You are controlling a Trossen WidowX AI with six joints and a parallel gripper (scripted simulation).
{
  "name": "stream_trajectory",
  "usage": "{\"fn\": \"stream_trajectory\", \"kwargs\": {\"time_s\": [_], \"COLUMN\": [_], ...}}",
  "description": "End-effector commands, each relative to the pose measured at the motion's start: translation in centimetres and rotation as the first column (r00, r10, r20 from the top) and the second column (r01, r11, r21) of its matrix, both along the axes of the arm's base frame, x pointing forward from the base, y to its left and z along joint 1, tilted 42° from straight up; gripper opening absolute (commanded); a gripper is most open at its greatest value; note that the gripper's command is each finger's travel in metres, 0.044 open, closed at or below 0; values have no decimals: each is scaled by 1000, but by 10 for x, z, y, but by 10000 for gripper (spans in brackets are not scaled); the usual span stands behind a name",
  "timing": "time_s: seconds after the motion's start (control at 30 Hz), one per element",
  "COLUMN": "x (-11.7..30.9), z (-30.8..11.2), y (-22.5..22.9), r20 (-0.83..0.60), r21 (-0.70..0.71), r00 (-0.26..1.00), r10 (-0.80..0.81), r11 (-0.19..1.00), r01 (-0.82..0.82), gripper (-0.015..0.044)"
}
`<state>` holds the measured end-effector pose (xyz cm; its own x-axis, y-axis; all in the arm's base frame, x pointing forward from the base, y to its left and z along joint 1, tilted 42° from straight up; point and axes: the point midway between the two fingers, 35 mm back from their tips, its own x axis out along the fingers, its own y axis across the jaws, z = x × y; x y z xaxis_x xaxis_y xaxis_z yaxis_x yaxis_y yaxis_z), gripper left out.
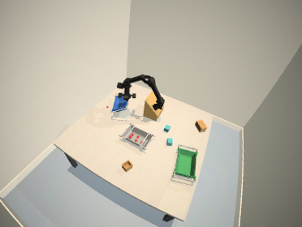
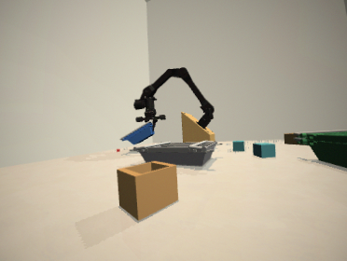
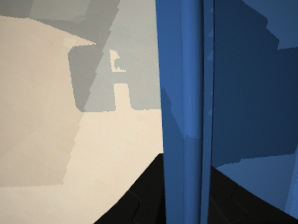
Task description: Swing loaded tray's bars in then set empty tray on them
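Observation:
The grey tray (image 1: 142, 130) (image 2: 177, 157) stands mid-table with several small red blocks (image 1: 137, 137) inside. Its left wire bar (image 1: 128, 133) and right wire bar (image 1: 146, 141) appear to lie across its top near the ends. My gripper (image 1: 127, 98) (image 2: 154, 125) (image 3: 175, 161) is shut on one side wall of the blue tray (image 1: 119, 104) (image 2: 139, 135) (image 3: 250, 105). The blue tray is empty and hangs in the air, steeply tilted, behind and left of the grey tray. The wrist view shows its wall between the black fingers.
A green tray (image 1: 186, 163) (image 2: 332, 147) stands at the right. Teal cubes (image 1: 167, 128) (image 2: 264, 150), an orange block (image 1: 200, 126), an open wooden box (image 1: 127, 165) (image 2: 159, 193), a tan wedge (image 1: 152, 109) (image 2: 193, 131) by the arm base and a small red block (image 1: 107, 107) (image 2: 117, 150) are about.

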<state>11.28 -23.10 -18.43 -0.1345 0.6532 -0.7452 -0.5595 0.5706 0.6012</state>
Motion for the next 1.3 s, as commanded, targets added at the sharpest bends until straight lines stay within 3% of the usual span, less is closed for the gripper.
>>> {"fn": "stream_trajectory", "kwargs": {"time_s": [0.0, 0.33, 1.27], "x": [7, 15, 16], "z": [12, 40, 41], "y": [-24, -57, -57], "r20": [15, 15, 17], "r21": [-30, -30, -31], "r00": [1000, 1000, 1000], "r10": [2, 2, 3], "r11": [1000, 1000, 1000], "r01": [-1, -1, -3], "gripper": [0, 0, 0]}}
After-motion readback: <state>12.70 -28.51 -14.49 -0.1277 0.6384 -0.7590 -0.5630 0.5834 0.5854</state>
